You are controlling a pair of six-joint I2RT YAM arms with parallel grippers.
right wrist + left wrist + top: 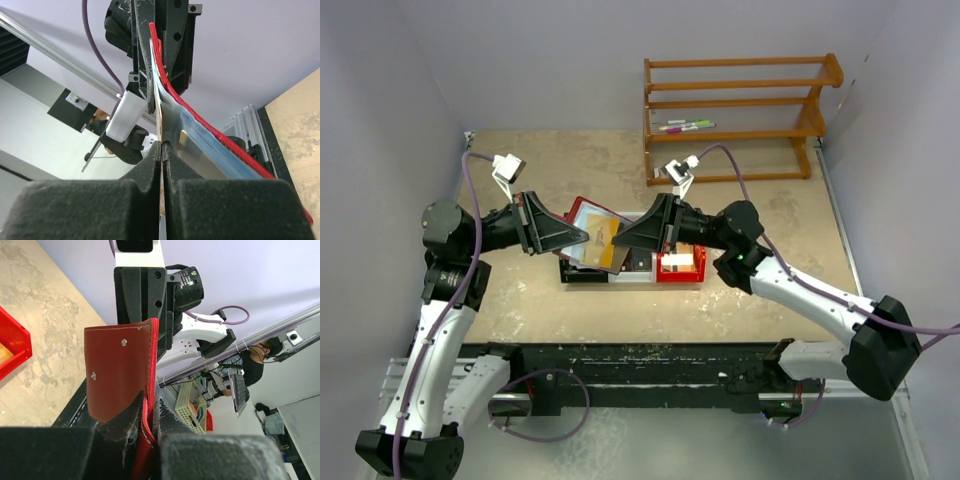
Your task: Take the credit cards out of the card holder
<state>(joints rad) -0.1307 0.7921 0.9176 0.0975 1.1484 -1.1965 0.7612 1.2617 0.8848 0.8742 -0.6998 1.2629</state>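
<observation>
The maroon card holder [590,232] hangs open in the air between both grippers, above the bins. My left gripper [578,238] is shut on its left edge; in the left wrist view my jaws [150,404] pinch the red edge beside the maroon flap [117,370] with two rivets. My right gripper [619,240] is shut on a thin tan credit card [607,234] that stands partly in a blue-grey sleeve. In the right wrist view the jaws [162,146] clamp the card's edge [160,112], with the sleeve [220,152] and the holder's red rim [197,112] to the right.
Below the holder stand a red plastic bin [681,266], a white compartment [636,272] and a small black box [580,273]. A wooden rack [735,110] with markers [686,127] stands at the back right. Grey walls close in both sides.
</observation>
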